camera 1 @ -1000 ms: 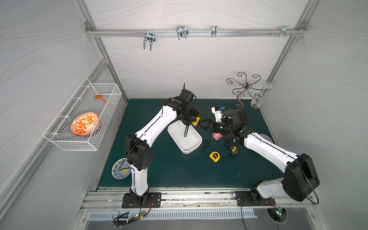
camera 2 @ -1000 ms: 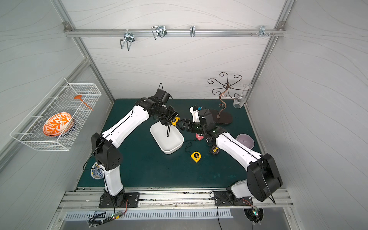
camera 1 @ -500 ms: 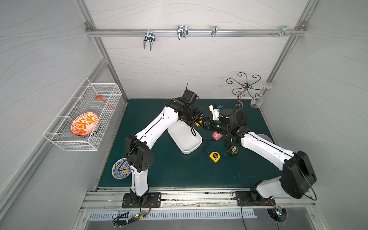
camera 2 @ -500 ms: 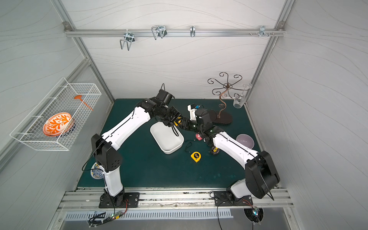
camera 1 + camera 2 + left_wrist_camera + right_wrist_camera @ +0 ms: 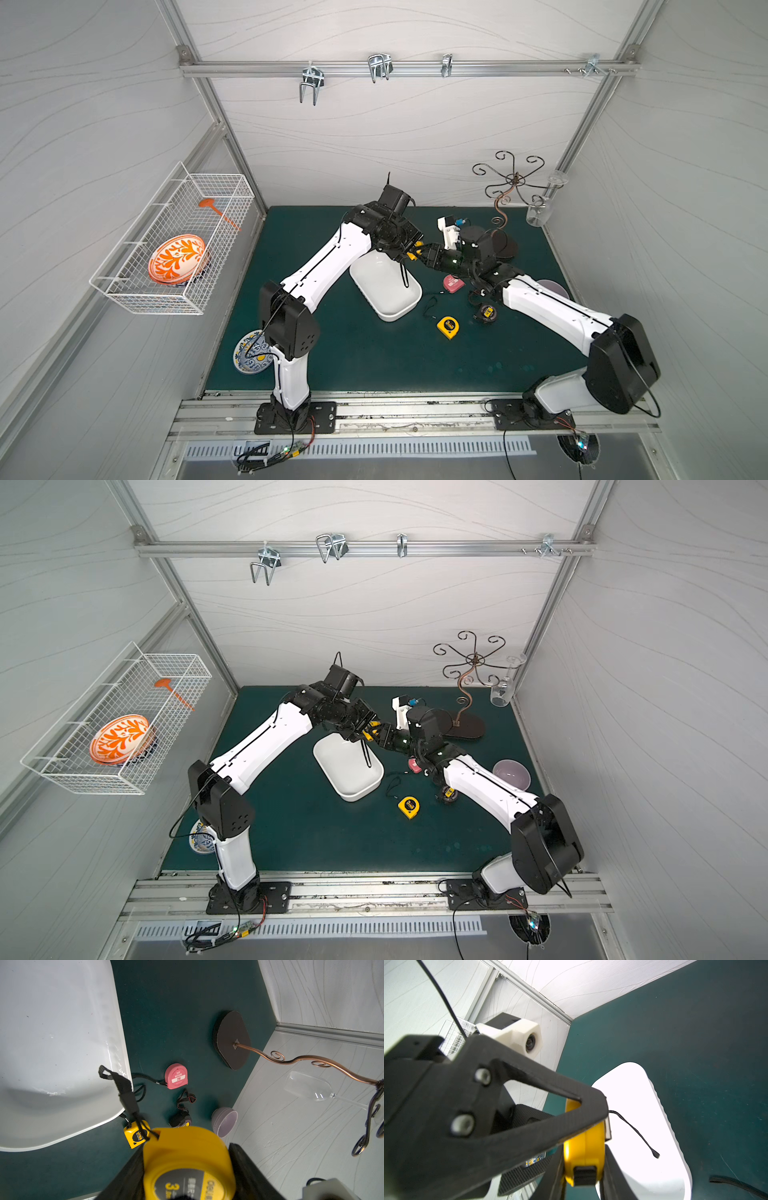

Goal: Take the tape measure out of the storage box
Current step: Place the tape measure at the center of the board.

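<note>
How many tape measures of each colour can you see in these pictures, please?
Yellow: 2, the held tape measure and the small yellow tape measure on the mat.
Pink: 1, the pink tape measure on the mat.
Black: 1, the black tape measure on the mat.
Total: 4.
</note>
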Motion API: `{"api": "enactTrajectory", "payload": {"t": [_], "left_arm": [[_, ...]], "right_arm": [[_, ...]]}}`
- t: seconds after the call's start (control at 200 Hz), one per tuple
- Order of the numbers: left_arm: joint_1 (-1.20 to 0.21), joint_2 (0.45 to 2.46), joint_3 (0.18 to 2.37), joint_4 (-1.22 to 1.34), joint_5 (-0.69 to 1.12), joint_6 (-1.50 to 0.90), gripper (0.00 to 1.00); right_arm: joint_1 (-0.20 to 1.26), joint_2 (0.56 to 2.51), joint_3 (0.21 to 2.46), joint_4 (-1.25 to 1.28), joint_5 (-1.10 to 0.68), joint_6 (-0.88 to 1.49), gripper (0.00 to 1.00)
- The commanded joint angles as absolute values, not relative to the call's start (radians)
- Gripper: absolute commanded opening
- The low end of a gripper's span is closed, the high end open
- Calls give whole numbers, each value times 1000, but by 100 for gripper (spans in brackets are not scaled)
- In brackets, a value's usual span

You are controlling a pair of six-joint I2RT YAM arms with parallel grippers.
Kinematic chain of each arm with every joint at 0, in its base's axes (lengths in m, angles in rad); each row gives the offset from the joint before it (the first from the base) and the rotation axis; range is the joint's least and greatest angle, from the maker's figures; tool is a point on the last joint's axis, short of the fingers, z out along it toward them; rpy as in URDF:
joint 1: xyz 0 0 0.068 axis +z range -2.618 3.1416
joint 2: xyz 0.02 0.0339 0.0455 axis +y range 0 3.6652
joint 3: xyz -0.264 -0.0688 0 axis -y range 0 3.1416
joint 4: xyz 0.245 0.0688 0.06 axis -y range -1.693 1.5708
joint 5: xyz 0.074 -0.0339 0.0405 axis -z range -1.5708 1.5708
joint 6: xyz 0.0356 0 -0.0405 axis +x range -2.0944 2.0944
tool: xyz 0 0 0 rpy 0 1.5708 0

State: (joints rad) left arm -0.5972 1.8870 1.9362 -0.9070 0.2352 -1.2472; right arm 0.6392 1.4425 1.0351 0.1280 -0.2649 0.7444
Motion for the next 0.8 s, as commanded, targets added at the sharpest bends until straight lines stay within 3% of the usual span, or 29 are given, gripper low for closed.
{"api": "enactTrajectory", "payload": {"t": [0.0,0.125,0.465,0.795], "left_arm": [[-592,1839,1946,-866,218,-1211,62],[-563,1811,1946,-908,152,-1151,99],[-497,1699,1801,-949,57,-1005,100],[-481,1676,1760,-959,51,-967,100]], "right_arm": [[638,1446,1030,108,-262,709,0],[599,1429,1017,90,-287,712,0],[457,1452,1065,79,-379,704,0],[336,1638,1127,136,-460,703,2]]}}
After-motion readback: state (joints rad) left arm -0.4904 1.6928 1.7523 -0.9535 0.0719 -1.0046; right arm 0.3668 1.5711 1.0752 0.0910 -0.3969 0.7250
